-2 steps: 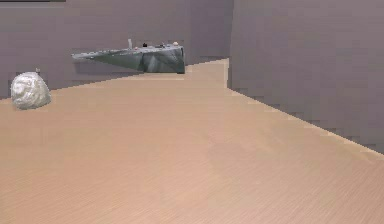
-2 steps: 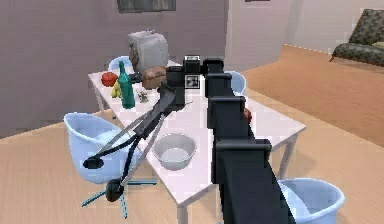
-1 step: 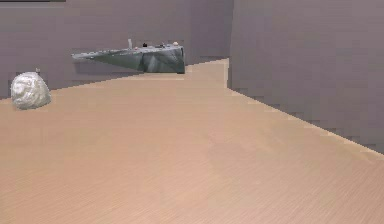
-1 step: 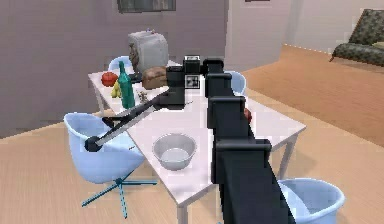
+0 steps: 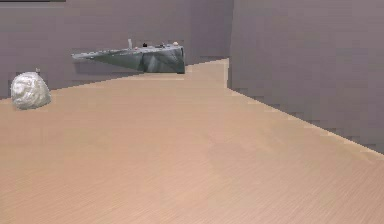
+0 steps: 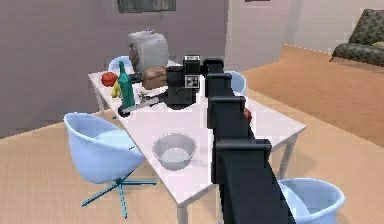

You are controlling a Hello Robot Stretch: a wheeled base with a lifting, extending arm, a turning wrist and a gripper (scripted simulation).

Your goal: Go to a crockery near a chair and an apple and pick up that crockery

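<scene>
While the arm (image 6: 232, 125) stretches out across the white table (image 6: 275, 125), the gripper (image 6: 172, 92) sits toward the table's far end, with a clutter of things standing on the surface at and behind it: a green bottle (image 6: 123, 78), a brown lump (image 6: 155, 75) and a silver appliance (image 6: 148, 47) by the far corner. For that reason it cannot be told how the jaws stand or whether the gripper holds anything.

The crockery, a pale bowl (image 6: 175, 150), rests near the table's near corner, close to the edge that faces a light blue chair (image 6: 98, 140). It lies well short of the gripper and off to one side of the arm. A red round blob (image 6: 128, 93) near the bottle may be the apple.

The reach probably overshoots the bowl. Doing this step well likely means drawing the arm in, shifting the base along the table edge until the gripper lines up with the bowl, then lowering onto its rim and lifting straight, clear of the bottle.
</scene>
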